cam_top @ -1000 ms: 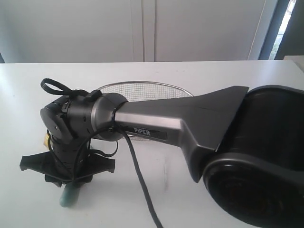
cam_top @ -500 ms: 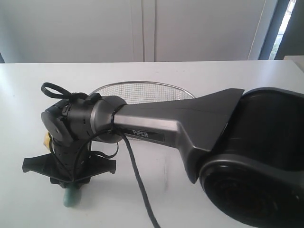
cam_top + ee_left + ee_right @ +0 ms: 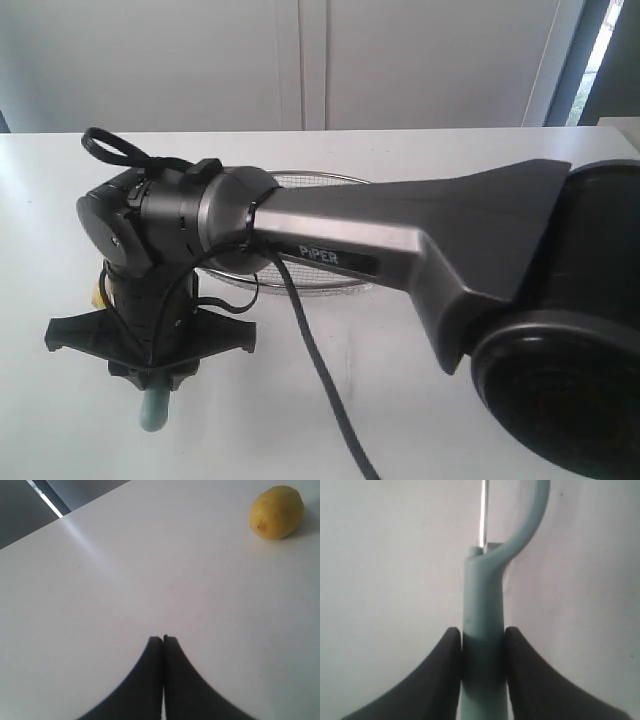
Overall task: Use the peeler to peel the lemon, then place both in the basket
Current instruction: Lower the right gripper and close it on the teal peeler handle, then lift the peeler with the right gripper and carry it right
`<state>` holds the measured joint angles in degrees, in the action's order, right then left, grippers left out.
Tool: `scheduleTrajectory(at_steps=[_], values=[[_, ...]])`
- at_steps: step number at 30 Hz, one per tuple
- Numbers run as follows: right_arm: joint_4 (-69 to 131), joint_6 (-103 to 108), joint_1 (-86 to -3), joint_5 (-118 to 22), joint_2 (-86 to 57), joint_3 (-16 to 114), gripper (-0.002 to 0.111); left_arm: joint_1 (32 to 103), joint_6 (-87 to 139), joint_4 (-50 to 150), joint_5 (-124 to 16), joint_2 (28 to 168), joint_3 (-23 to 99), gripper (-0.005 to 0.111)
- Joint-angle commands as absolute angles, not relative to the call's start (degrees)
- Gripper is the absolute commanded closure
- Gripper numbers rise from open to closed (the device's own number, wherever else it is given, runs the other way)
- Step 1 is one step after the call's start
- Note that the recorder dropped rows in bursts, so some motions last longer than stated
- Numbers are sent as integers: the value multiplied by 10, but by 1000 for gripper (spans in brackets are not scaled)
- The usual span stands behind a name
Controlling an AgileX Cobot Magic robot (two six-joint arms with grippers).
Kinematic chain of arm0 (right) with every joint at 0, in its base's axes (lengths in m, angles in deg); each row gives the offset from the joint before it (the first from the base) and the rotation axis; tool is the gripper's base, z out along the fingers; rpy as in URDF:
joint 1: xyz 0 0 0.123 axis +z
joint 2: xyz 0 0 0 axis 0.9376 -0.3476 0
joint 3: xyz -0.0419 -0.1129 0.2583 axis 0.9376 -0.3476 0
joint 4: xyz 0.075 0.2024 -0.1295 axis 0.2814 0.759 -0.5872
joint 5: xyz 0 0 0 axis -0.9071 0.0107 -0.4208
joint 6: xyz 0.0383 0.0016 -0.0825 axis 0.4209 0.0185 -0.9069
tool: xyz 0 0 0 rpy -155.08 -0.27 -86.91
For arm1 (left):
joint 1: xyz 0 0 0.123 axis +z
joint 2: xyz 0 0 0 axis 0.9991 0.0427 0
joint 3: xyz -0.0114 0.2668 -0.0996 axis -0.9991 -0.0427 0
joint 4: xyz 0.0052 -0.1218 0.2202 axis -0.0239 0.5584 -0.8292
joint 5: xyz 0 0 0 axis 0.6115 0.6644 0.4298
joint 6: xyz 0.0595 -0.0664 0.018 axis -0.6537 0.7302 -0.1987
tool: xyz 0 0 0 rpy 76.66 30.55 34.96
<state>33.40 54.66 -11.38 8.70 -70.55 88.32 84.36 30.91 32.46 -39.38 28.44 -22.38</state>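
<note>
Right gripper [image 3: 482, 636] is clamped on the peeler [image 3: 484, 590], both pads squeezing the teal handle from either side; the curved head and metal blade stick out beyond the fingers; the exterior view has that gripper pointing down, left of the basket [image 3: 320, 178] and nearer the camera, with the handle's butt poking out underneath; whether the peeler touches the table [image 3: 125, 580] I can't tell. The right arm [image 3: 400, 230] stretches straight across the basket's front, covering much of the mesh. Lemon [image 3: 276, 512] sits on the table, whole and unpeeled; a yellow sliver of it peeks out left of the basket. Left gripper [image 3: 163, 640] hangs above bare table, fingers pressed together, nothing between them, well apart from the lemon.
</note>
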Motion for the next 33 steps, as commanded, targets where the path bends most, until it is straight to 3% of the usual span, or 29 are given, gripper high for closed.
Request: scheduleTrajectory(at_steps=[1,16,26,33], values=[[325,511,-115,137,-673,883,108,845,313,322,-394,282,-228,107],[313,377,-116,195,-569,883,108,845,313,322,-394,282,-228,107],[333,295,-172,209,-539,875,108,845,313,322,-394,282,-228,107],[388,246,-225,165,-485,786,108,845,313,322,-394,282,-228,107]])
